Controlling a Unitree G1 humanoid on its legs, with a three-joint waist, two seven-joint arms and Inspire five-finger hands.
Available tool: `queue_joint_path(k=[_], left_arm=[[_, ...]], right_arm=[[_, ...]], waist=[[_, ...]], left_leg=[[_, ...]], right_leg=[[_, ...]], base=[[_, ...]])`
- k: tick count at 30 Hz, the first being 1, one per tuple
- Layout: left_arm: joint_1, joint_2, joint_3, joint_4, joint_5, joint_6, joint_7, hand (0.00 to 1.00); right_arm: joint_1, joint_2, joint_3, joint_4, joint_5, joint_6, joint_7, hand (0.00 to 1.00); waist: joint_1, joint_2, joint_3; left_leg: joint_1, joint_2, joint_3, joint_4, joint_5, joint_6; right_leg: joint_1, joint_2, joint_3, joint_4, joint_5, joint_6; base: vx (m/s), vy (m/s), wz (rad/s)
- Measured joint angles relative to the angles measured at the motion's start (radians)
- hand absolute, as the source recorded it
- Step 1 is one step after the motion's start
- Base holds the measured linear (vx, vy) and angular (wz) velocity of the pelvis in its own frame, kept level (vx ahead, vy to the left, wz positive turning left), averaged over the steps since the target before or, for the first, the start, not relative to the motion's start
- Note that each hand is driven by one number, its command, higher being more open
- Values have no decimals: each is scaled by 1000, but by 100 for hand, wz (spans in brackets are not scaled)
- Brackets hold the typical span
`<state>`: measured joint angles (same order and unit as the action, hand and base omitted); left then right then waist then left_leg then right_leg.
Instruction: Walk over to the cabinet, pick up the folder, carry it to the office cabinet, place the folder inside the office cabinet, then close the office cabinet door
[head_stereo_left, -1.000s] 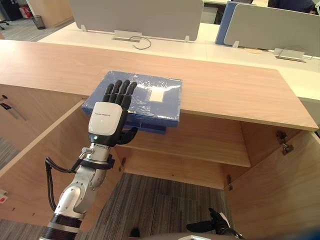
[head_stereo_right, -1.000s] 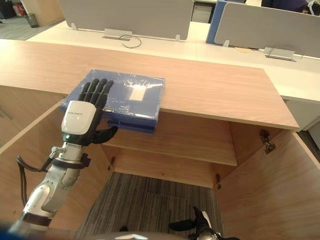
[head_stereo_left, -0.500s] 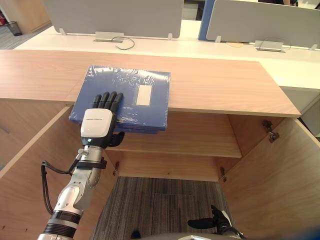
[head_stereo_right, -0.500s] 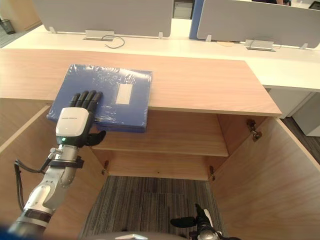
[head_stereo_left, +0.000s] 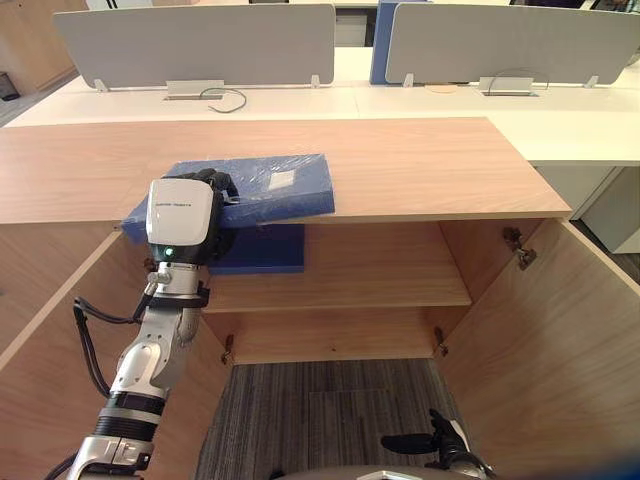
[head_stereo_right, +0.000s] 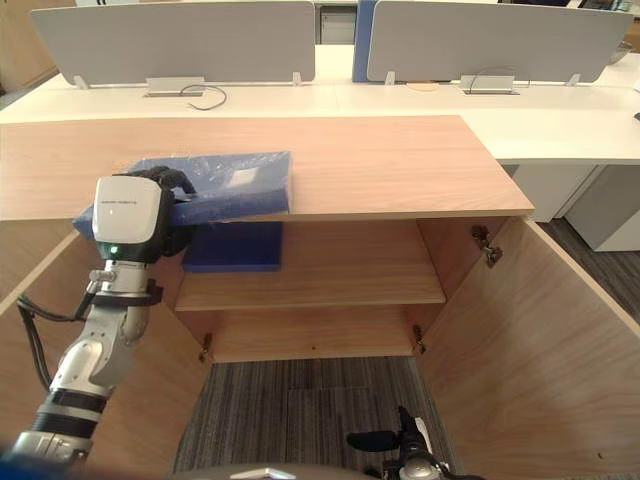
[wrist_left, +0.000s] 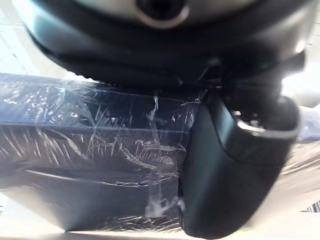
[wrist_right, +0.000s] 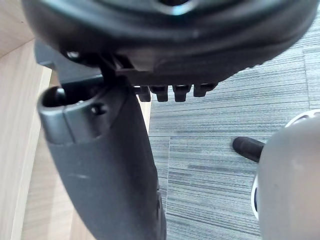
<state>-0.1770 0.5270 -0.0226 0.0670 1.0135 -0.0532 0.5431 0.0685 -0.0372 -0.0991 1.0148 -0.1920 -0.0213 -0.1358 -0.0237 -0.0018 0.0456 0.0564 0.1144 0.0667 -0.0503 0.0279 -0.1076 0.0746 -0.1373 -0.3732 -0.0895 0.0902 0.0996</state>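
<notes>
The blue folder (head_stereo_left: 270, 185), wrapped in clear film, lies tilted on the wooden cabinet top (head_stereo_left: 420, 160), its near left edge raised over the front edge. A darker blue part of it (head_stereo_left: 258, 250) hangs below the top, in front of the shelf. My left hand (head_stereo_left: 182, 215) is shut on that near edge, fingers curled over it. In the left wrist view the thumb (wrist_left: 230, 165) presses against the film-covered folder (wrist_left: 100, 150). My right hand (head_stereo_left: 425, 447) hangs low above the carpet, open and holding nothing, its thumb (wrist_right: 100, 165) straight in the right wrist view.
The cabinet below the top stands open, with one shelf (head_stereo_left: 380, 265) and doors swung out at the right (head_stereo_left: 560, 330) and left (head_stereo_left: 50, 300). White desks with grey dividers (head_stereo_left: 200, 45) stand behind. Grey carpet (head_stereo_left: 330, 410) lies in front.
My left hand's fingers have curled over the folder's near edge and lifted it, so the folder now tilts up. The whole picture has shifted with the camera. The right hand stays low.
</notes>
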Motion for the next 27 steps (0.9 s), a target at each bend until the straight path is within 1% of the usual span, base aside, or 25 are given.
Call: queue_joint_path(k=[6,8,11,12,13,14,15,16,18,19,20,21,22,23,24,25,27], left_arm=[[-4,7,-1,10,0,2,-5,0],[3,-3,-2,-5,0,5,-11,0],[63,-91,0,-130,-41,10,-31,0],[99,-155,-3,-213,-83,4,-38,0],[134,-222,-8,-290,-168,-21,-54,0],[150,-249,-16,-323,-209,-34,-63,0],[172,-290,-39,-374,-305,-59,-86,0],[187,-317,-60,-403,-403,-92,-111,0],[207,-338,-76,-428,-535,-122,-148,0],[229,-361,-83,-440,-695,-148,-186,0],[241,-371,-83,-442,-763,-160,-201,0],[257,-390,-81,-449,-873,-166,-226,0],[303,-426,-64,-476,-1120,-171,-287,0],[310,-430,-62,-478,-1147,-174,-290,0],[339,-453,-47,-484,-1266,-183,-324,0],[354,-461,-38,-487,-1336,-183,-346,0],[416,-484,-21,-497,-1524,-183,-384,0]], right_arm=[[-2,1,-2,1,1,0,0,100],[-3,1,-2,2,2,0,-1,100],[-2,1,-11,5,2,2,-5,100],[-3,3,-22,11,3,3,-6,100],[-4,5,-38,17,4,5,-7,100],[-6,5,-39,22,7,6,-8,100],[-6,4,-39,25,18,11,-8,100],[-6,1,-38,29,37,13,-7,100],[-6,2,-39,29,52,17,-6,100],[4,0,-39,7,94,20,-6,100],[16,0,-39,-13,115,21,-7,100],[36,1,-40,-52,138,22,-8,100],[69,7,-41,-144,198,26,-23,100],[73,8,-43,-161,199,28,-25,100],[94,15,-51,-244,222,32,-35,100],[106,23,-62,-294,243,32,-41,100],[144,63,-95,-504,285,30,-77,100]], waist=[[-6,2,-2],[-6,3,-2],[-2,4,-3],[1,4,-4],[3,4,-4],[4,5,-5],[8,6,-5],[11,8,-7],[12,14,-11],[12,21,-16],[12,23,-17],[12,26,-19],[9,27,-20],[9,27,-20],[8,26,-19],[8,26,-19],[6,24,-18]], left_leg=[[3,0,5,1,0,0],[3,-1,5,1,0,0],[3,-3,5,3,-2,3],[2,-4,6,4,-3,4],[1,-6,6,6,-5,5],[1,-7,6,8,-6,5],[0,-7,7,11,-7,5],[-1,-7,7,12,-7,5],[-2,-7,7,14,-7,6],[-3,-6,9,15,-7,6],[-3,-6,9,15,-7,6],[-3,-6,10,15,-8,7],[-3,-4,14,16,-8,7],[-3,-3,15,16,-8,7],[-3,-1,17,17,-8,7],[-3,-1,18,17,-8,7],[-3,2,24,18,-8,7]], right_leg=[[1,-1,4,0,3,1],[1,-1,4,0,4,1],[1,-4,6,0,4,2],[1,-6,6,0,4,2],[1,-7,6,0,4,2],[1,-8,7,0,4,2],[2,-9,8,1,4,2],[2,-9,8,1,4,2],[1,-8,10,3,4,2],[0,-8,12,4,4,2],[-1,-8,13,4,4,2],[-1,-7,15,4,4,2],[-3,-4,17,4,5,1],[-3,-4,18,4,5,0],[-5,-2,20,4,6,-1],[-6,-1,21,4,6,-1],[-9,1,26,4,7,-3]], base=[[-6,35,-2],[-15,39,0],[-5,41,0],[8,44,0],[9,43,0],[9,41,-1],[4,35,-1],[0,32,-1],[0,0,0],[0,0,0],[0,0,0],[-3,6,-6],[0,0,-5],[-4,5,-7],[-7,9,-4],[-12,19,-7],[-10,25,-8]])
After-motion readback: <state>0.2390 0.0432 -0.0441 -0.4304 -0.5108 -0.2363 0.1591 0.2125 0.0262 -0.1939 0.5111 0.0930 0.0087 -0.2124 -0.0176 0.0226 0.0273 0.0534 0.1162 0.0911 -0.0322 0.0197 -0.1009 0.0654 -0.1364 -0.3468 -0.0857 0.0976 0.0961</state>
